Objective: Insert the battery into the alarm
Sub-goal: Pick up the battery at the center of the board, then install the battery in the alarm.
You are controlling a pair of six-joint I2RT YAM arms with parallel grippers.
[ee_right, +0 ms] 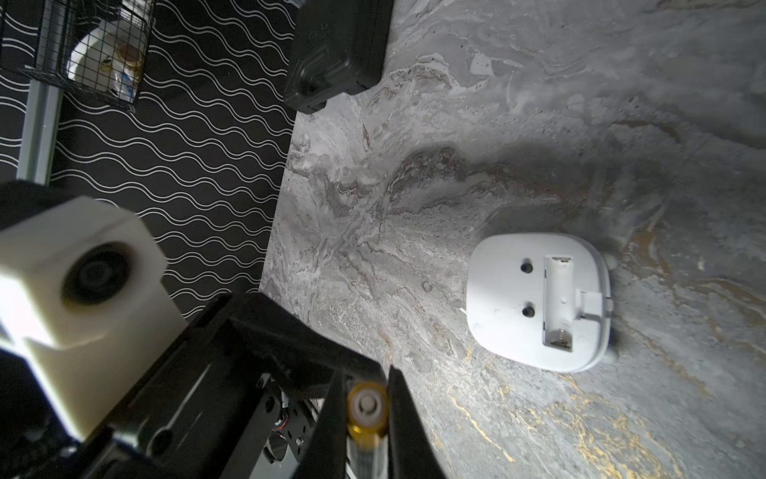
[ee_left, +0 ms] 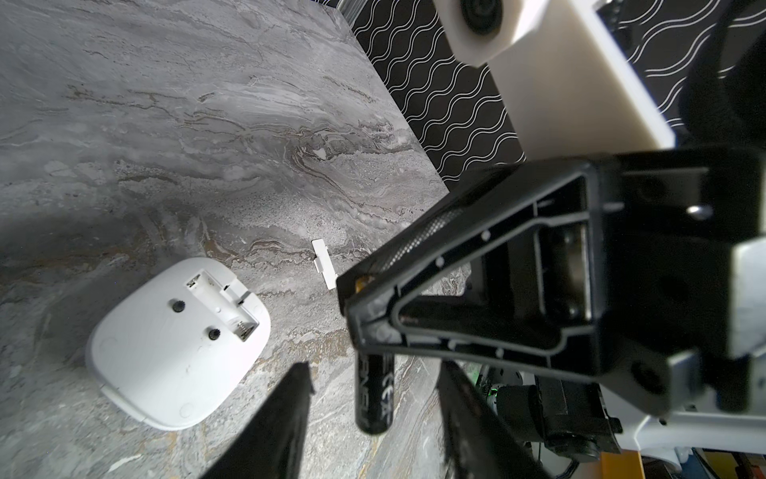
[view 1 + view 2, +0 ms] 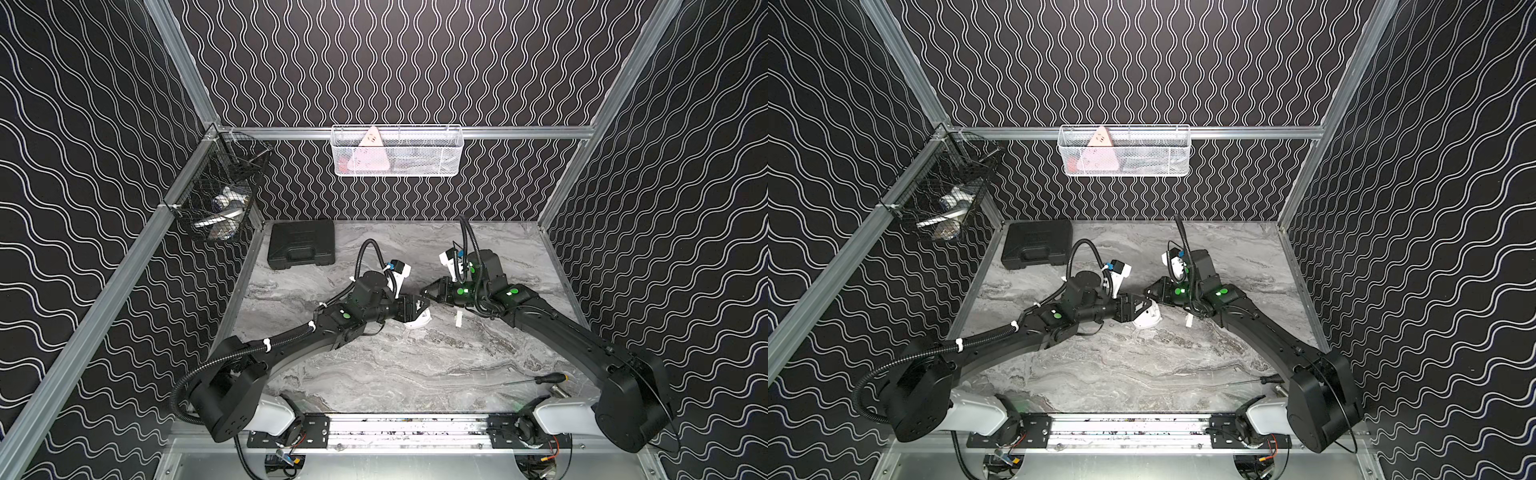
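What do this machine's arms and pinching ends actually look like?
The left arm and right arm are black, on white bases, with round green dots near the wrists. Ribbed black cables run alongside, fastened by white ties. The left tool and right tool are black triangular frames, each beside a white camera block.

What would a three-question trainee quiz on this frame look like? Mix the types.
1. True or false: the battery already sits in the slot of the alarm.
2. Which gripper is shut on the battery? A) left gripper B) right gripper
3. Fill in: the left gripper's jaws stand ____, one on either side of the battery.
Key: 1 false, the slot is empty. 2 B. 3 open.
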